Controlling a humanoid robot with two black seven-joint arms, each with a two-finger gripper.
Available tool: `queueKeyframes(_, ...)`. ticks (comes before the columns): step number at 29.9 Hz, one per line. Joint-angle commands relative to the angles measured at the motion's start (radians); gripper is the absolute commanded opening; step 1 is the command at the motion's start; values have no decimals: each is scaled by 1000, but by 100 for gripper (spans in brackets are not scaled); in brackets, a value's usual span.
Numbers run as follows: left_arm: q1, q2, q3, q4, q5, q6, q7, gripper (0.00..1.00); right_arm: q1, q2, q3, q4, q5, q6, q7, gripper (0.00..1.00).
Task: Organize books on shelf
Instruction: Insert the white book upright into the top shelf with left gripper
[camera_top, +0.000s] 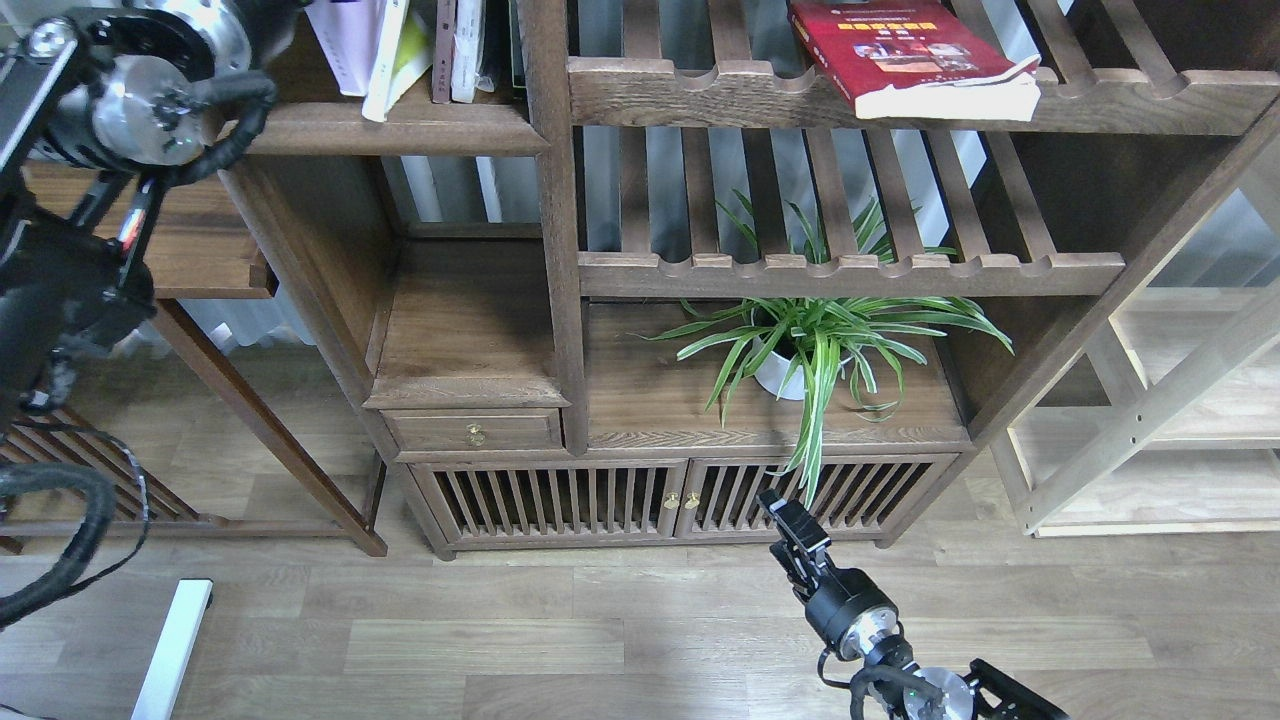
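Note:
The pale lavender-white book (348, 45) stands nearly upright on the dark-brown shelf (390, 130) at the top left. The yellow-green book (402, 55) leans between it and a few upright books (455, 50). The thick red book (905, 55) lies flat on the upper slatted rack at the top right. My left arm's wrist (190, 30) is just left of the lavender book; its gripper is cut off by the top edge. My right gripper (790, 520) hangs low in front of the cabinet doors, small and dark, holding nothing.
A potted spider plant (810, 350) sits on the cabinet top under the lower slatted rack (850, 272). A side table (150, 250) stands at the left, a light wooden frame (1150, 420) at the right. A white bar (175, 645) lies on the floor.

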Motion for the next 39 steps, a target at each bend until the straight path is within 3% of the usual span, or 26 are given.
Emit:
queueKeyframes(1,-7,-9,12,10,1,0,0,10,-3,0,0,0,2,0,1,99)
queueKeyframes(5,-7,-6,30,26,1,2,0,38,-3,0,0,0,2,0,0,99)
queueKeyframes(9,-7,-1,47,27,1,3,0,58,-3,0,0,0,3,0,0,99)
queueKeyframes(16,-11,-11,51,6,-2,2,0,66,-7,0,0,0,3,0,0,99)
queueKeyframes(34,-97,-61,39,-43,-7,0,0,70,-20,0,-2,-2,3,0,0,99)
queueKeyframes(39,-110,-66,32,-105,-6,8,0,72,-20,0,0,-2,5,0,0,99)
